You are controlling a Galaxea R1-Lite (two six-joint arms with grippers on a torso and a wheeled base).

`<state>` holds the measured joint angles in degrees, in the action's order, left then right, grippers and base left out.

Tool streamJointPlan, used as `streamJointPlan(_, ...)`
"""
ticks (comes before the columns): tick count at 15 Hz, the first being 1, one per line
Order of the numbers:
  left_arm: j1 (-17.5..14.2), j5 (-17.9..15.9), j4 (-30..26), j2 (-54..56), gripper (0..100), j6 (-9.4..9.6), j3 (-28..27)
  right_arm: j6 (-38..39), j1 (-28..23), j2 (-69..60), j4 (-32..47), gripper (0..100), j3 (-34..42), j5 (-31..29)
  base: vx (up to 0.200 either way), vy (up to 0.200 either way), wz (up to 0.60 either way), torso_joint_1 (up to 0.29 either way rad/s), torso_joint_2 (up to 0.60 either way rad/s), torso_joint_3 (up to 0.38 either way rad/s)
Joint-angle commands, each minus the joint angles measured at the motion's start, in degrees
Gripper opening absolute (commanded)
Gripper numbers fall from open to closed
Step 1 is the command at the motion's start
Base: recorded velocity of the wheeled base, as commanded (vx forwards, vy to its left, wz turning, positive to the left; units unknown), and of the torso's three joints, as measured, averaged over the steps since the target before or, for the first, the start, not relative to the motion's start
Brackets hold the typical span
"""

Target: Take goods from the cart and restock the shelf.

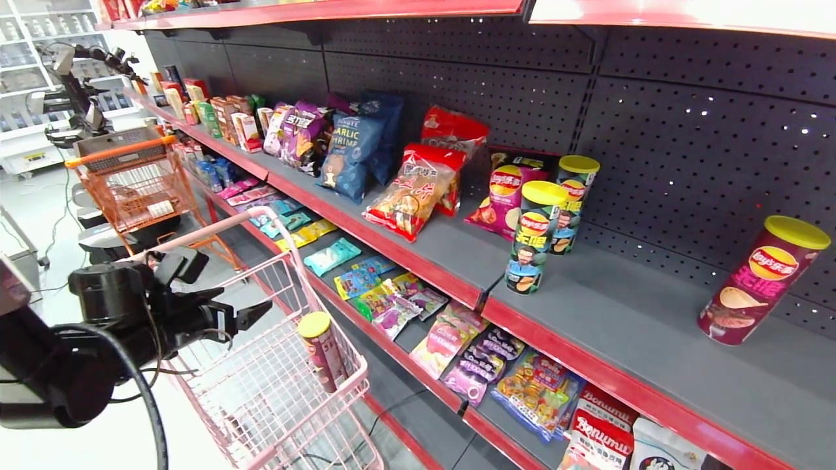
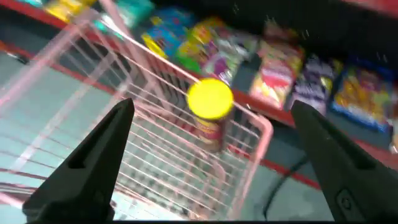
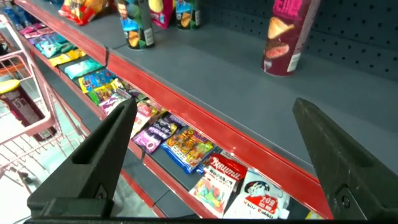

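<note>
Head view, left tool agape, empty, over cart rim, right tool agape, empty

Yellow-lidded can blurred; white packet cut by bottom edge.

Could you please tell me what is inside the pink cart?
One yellow-lidded chip can stands upright in the pink cart, by its shelf-side wall. The left arm covers the basket's left part.

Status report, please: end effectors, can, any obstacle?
Left end effector open above cart. Right end effector open, empty, by shelf. Can standing in cart. No obstacle seen.
</note>
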<state>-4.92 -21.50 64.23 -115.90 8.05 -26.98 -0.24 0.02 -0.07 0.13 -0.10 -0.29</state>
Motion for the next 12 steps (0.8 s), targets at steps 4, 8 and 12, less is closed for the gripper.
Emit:
streamJointPlan(4,0.2,0.1,0.3,-6.3,100,0.48,0.1,0.0,0.1,0.1,0.0,100,0.0,0.1,0.000,0.000,0.00,-0.080,0.20,0.101)
streamJointPlan(8,-0.7,0.6,0.3,-6.3,100,0.57,-0.1,0.1,0.1,0.1,0.0,100,-0.1,0.1,0.000,0.000,0.00,-0.112,0.24,0.137)
streamJointPlan(12,-2.5,1.1,0.3,-6.5,100,0.66,0.6,0.1,0.1,0.1,0.0,100,0.0,0.1,0.000,0.000,0.00,-0.024,0.05,0.031)
